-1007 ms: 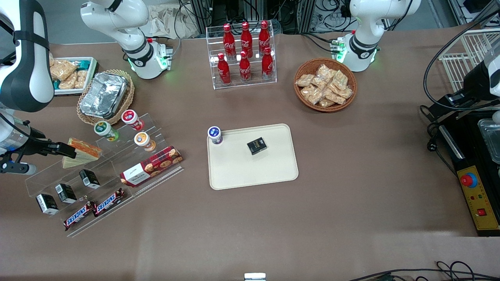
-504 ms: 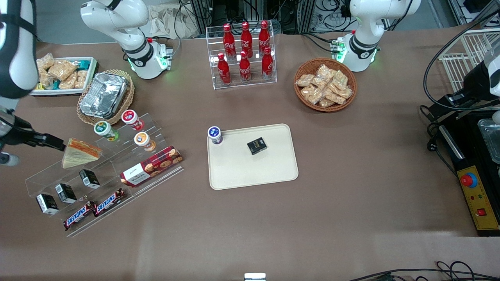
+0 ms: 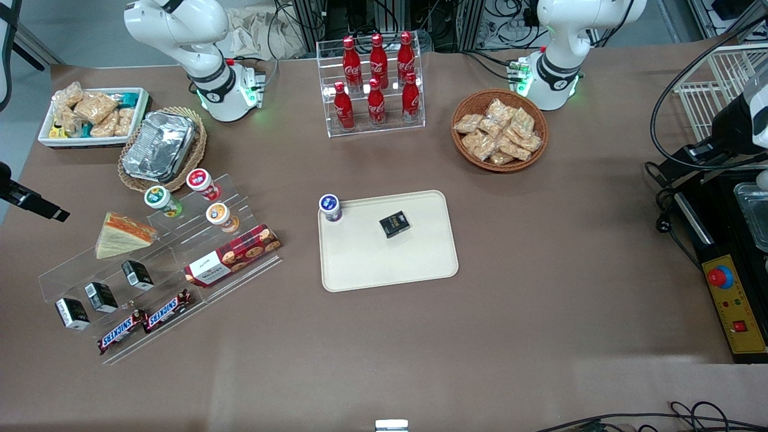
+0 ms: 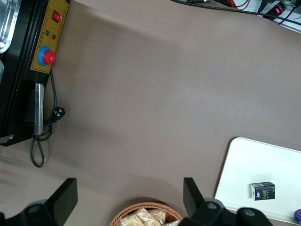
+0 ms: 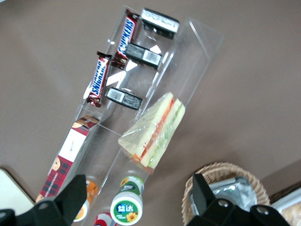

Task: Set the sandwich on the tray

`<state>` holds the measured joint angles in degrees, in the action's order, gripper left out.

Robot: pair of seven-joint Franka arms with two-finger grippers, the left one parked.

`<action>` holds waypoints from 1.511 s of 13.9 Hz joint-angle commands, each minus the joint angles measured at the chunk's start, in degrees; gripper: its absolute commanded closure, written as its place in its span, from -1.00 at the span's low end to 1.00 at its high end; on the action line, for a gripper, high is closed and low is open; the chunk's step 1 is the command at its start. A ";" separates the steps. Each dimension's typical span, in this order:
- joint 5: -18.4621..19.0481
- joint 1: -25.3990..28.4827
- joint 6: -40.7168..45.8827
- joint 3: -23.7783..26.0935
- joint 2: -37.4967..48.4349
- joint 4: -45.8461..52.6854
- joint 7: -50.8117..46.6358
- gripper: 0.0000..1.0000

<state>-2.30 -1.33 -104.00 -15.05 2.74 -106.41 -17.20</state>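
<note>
Clear-wrapped sandwich [image 3: 123, 234] untouched on acrylic rack [image 3: 157, 264]; pincer [image 5: 136, 200] open, has retreated from it; tray [image 3: 420, 273] awaits; grasp outstanding

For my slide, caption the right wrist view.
Open claw above the clear-wrapped triangular sandwich on its clear acrylic display rack.

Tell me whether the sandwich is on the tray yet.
No. The sandwich sits on the clear display rack, the tray lacks it, and the hand hovers open above.
</note>
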 commanded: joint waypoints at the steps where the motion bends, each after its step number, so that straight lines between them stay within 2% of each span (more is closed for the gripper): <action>1: -1.56 0.01 -3.13 0.29 2.18 -4.76 -9.92 -0.99; 4: -1.83 0.98 -5.07 0.72 1.75 -5.39 -20.65 -0.99; 10: -1.13 1.85 -4.98 0.55 -1.33 -4.24 -28.84 -0.99; 13: -0.95 1.86 -9.72 0.64 -1.33 -7.31 -35.16 -0.99; 21: -1.04 1.07 -17.90 0.20 -3.26 -14.88 -36.32 -0.99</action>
<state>-3.26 -0.15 -119.86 -14.89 0.02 -120.08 -52.63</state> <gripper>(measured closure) 0.000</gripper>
